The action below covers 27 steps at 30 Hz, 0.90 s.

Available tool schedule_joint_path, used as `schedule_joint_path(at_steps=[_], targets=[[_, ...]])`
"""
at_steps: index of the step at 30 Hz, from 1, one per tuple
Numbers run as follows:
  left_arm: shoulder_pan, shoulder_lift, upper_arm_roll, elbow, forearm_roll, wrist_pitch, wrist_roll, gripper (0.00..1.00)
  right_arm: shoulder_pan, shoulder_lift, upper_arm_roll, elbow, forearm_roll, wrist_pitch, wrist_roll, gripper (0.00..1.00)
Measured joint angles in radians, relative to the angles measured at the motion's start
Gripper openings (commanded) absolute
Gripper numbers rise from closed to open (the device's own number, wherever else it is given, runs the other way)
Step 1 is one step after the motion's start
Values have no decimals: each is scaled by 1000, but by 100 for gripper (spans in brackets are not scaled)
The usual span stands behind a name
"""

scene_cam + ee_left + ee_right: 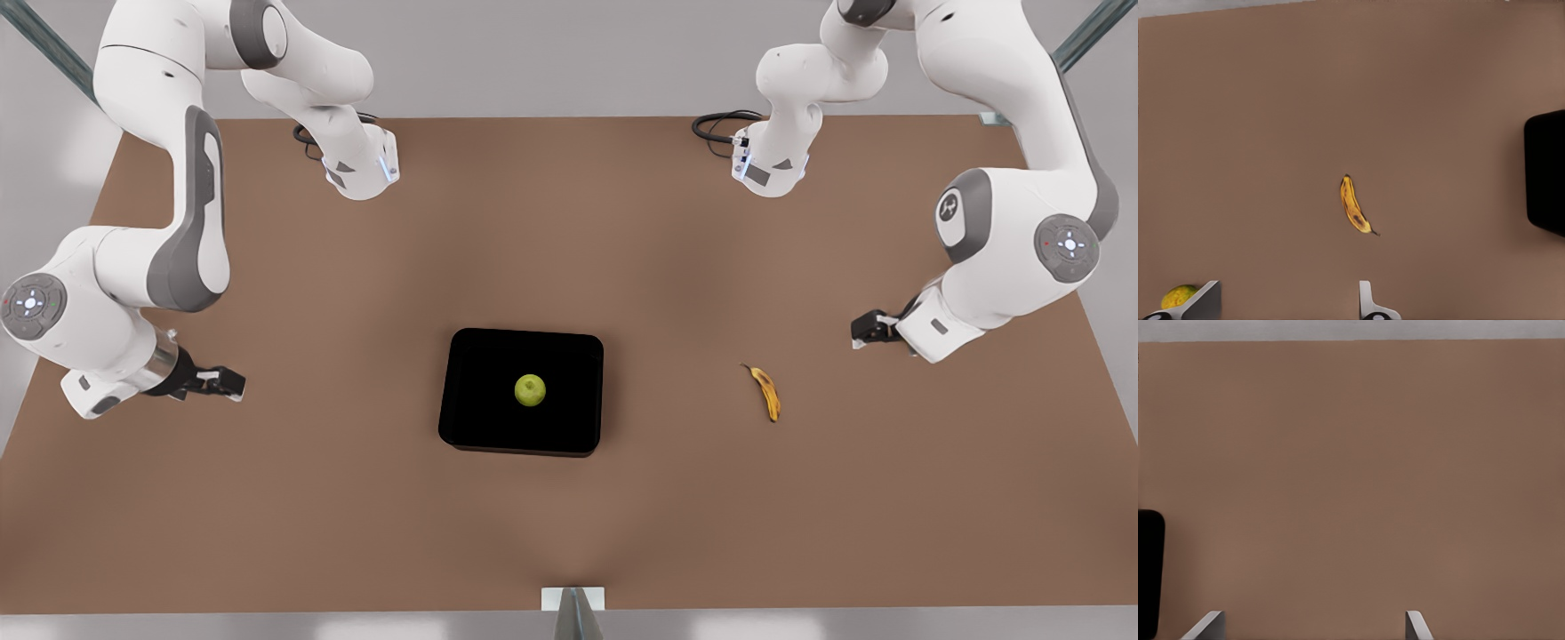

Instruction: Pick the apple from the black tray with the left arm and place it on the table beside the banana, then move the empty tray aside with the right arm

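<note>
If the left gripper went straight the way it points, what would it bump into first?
Probably the banana, or the table right beside it. In the left wrist view the banana lies ahead of the open left gripper. Depth is hard to judge.

Brown matte bench [356, 498] w/ grey surround is carrying four loose things. The black tray [480, 418] is sitting flat approx. mid-bench, nearly square, rounded corners, low rim. The banana [765, 392] is lying directly on the bench, well apart from the tray toward the front view's right, dark stem pointing to the far edge. An orange-yellow round fruit [1178, 296] is resting on the bench too, seen at the frame edge of the left wrist view. Two black cable loops [722, 126] are lying near the far edge.
</note>
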<state>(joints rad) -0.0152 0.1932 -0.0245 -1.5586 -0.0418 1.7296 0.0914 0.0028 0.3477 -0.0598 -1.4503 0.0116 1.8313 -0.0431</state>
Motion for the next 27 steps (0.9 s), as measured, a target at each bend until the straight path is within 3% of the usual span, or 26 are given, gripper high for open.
schedule_joint_path(at_steps=[4,7,10,14,18,27], targets=[[-63,37,-2,45,-3,24,-25,100,1,32,0,8,-1,20,-3,100],[-293,93,-10,90,-10,39,-91,100,0,146,1,34,-1,65,-5,100],[-496,176,-12,153,-2,65,-191,100,1,113,1,64,0,75,-7,100],[-691,449,-11,406,55,140,-374,100,-2,81,-3,70,0,50,-9,100],[-747,599,-10,468,103,259,-568,100,-2,79,0,71,-2,36,-10,100],[-764,717,-5,472,177,432,-852,100,-1,80,0,71,-4,25,-12,100]])
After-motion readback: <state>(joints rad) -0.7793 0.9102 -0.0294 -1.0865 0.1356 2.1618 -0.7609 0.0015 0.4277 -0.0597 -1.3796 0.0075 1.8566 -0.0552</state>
